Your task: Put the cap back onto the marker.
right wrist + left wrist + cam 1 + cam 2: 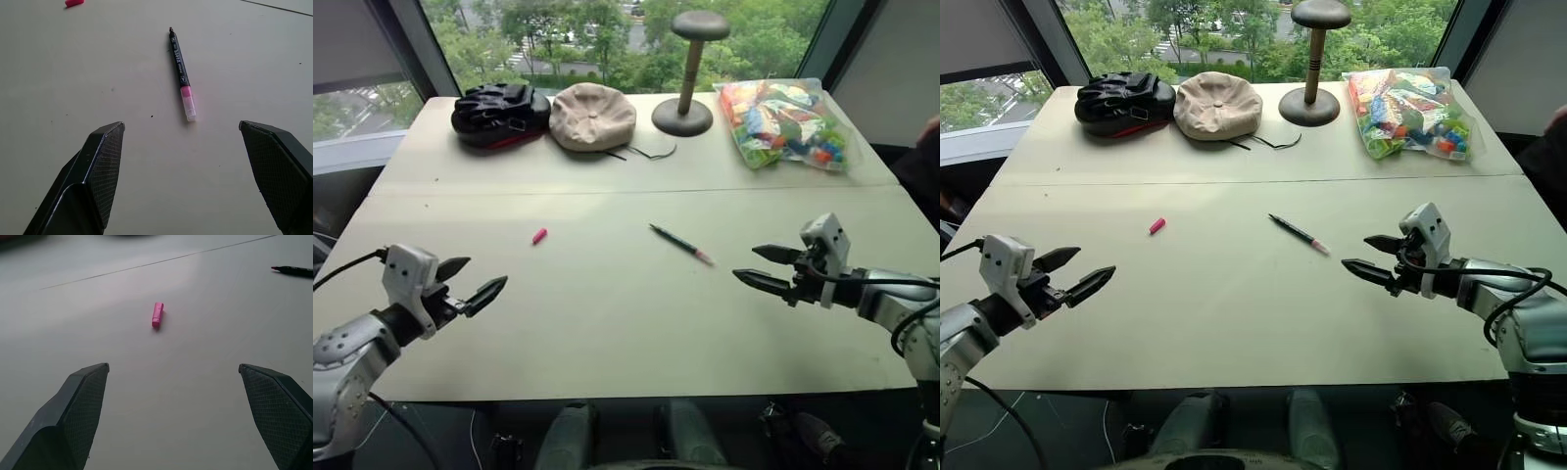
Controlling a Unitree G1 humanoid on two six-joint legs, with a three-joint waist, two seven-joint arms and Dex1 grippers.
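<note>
The small pink cap (539,236) lies on the pale table (607,323), left of centre; the left wrist view has it as cap (157,315). To its right lies the slim dark marker (680,243) with a pinkish end, seen close as marker (181,73). My left gripper (470,281) hovers open near the table's front left, short of the cap. On the front right, my right gripper (769,266) is open and pointing toward the marker, with nothing between its fingers.
Along the far edge sit a black padded item (499,113), a beige cap hat (593,116), a wooden stand (684,93) and a bag of colourful pieces (783,122). A thin dark cord (646,154) lies by the hat.
</note>
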